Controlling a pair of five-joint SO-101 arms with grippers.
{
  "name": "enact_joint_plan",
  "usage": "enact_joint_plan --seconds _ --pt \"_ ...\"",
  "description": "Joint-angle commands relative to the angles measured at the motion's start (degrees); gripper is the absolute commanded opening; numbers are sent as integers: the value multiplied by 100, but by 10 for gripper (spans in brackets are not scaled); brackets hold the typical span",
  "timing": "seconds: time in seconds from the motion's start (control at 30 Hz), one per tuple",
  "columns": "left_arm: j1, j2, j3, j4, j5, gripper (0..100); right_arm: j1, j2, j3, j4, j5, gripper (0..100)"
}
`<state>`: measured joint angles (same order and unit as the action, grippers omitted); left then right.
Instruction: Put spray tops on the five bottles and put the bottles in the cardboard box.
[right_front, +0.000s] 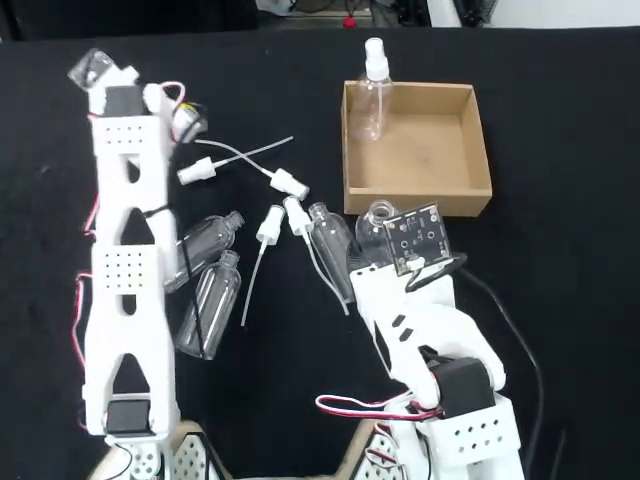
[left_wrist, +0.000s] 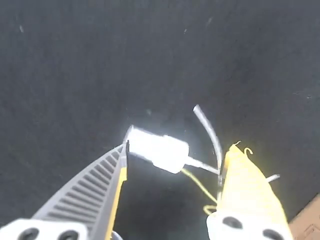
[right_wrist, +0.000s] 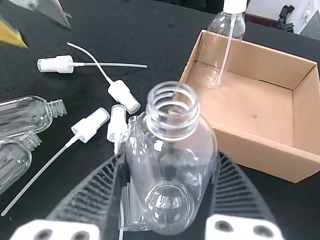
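My right gripper (right_front: 378, 242) (right_wrist: 169, 160) is shut on a clear bottle (right_front: 380, 213) (right_wrist: 170, 145). The bottle stands upright with an open neck, just in front of the cardboard box (right_front: 420, 205) (right_wrist: 260, 150). One bottle with a spray top (right_front: 375, 95) (right_wrist: 225, 40) stands in the box's far left corner. My left gripper (right_front: 95, 68) (left_wrist: 177, 146) hangs open above the table. In the left wrist view a loose white spray top (right_front: 200, 170) (left_wrist: 157, 150) (right_wrist: 55, 64) lies on the table between its fingers.
Two topless bottles (right_front: 205, 245) (right_front: 210, 300) lie beside the left arm. A third bottle (right_front: 332, 238) lies left of my right gripper. Several more loose spray tops with long tubes (right_front: 290, 183) (right_front: 270, 225) (right_wrist: 124, 95) (right_wrist: 90, 125) are scattered mid-table on the black cloth.
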<state>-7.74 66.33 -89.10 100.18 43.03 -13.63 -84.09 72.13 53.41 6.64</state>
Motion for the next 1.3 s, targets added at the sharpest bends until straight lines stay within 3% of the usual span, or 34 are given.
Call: enact_joint_plan --seconds 0.0,0.33,0.8,1.07,1.27 --pt "453 105 127 53 527 300 -26 -13 -40 -141 9 176" --pt "57 193 171 26 747 300 -26 -13 -40 -132 9 176" --pt "-145 607 119 44 440 300 -26 -13 -40 -132 9 176" --pt "-180 -44 180 62 413 300 -26 -13 -57 -132 9 176" --pt "84 -316 374 62 -378 300 -26 -13 -40 -132 9 176"
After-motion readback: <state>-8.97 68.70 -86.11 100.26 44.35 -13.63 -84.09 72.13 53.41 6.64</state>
